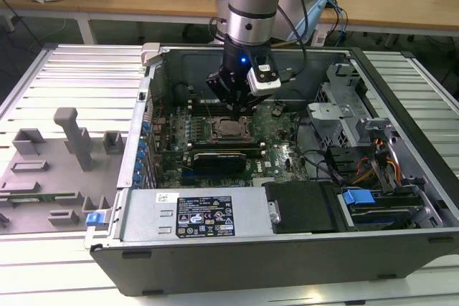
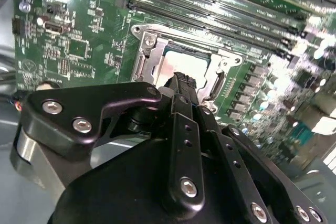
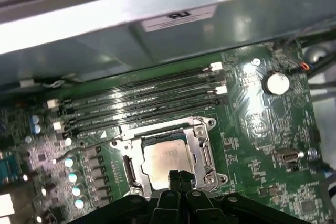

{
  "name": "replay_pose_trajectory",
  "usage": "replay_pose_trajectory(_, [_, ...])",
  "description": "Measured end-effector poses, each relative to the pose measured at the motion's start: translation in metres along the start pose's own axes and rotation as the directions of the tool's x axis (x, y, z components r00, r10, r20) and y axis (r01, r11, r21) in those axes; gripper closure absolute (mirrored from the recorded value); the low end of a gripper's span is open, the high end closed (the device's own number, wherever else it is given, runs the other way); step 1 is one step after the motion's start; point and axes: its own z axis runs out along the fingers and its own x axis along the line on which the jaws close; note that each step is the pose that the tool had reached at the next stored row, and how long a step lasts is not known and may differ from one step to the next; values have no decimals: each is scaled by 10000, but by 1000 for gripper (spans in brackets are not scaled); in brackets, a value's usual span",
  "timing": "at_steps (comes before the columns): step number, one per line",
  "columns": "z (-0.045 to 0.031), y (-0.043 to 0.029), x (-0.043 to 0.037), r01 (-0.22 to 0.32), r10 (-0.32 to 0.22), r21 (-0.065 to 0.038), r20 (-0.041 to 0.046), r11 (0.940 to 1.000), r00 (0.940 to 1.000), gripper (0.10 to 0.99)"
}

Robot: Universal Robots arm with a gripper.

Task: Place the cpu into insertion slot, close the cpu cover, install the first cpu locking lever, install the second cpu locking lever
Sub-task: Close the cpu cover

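- Grey ribbed surface (image 1: 79, 77) holds a big open computer case (image 1: 287, 270).
- Grey plastic holders (image 1: 72, 141) sit on the exterior view's left, outside the case.
- The robot arm (image 1: 247, 5) reaches down into the far middle of the case.
- A green board (image 1: 283, 155) lies flat on the case floor.
- The slot (image 1: 231, 128) is in the middle of that board, right under the claw (image 1: 228, 109).
- The chip (image 3: 167, 156) lies flat inside the slot, silver side up.
- The cover (image 3: 202, 140) lies down flat around the chip, and the chip shows through its window.
- A thin wire lever (image 3: 84, 148) sticks out from one corner of the cover.
- Long black memory slots (image 3: 142, 103) run just beside the cover.
- In both wrist views the claw (image 2: 182, 81) has its fingers pressed together, with nothing between them.
- Its tips are over one edge of the chip. I cannot tell if they touch it.
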Motion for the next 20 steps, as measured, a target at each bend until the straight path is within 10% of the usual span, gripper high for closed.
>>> replay_pose_trajectory(9, [7, 0, 3, 1249, -1249, 31, 222, 9922, 9919, 980])
replay_pose_trajectory(20, [21, -26, 144, 1437, -1436, 25, 501, 9896, 9884, 980])
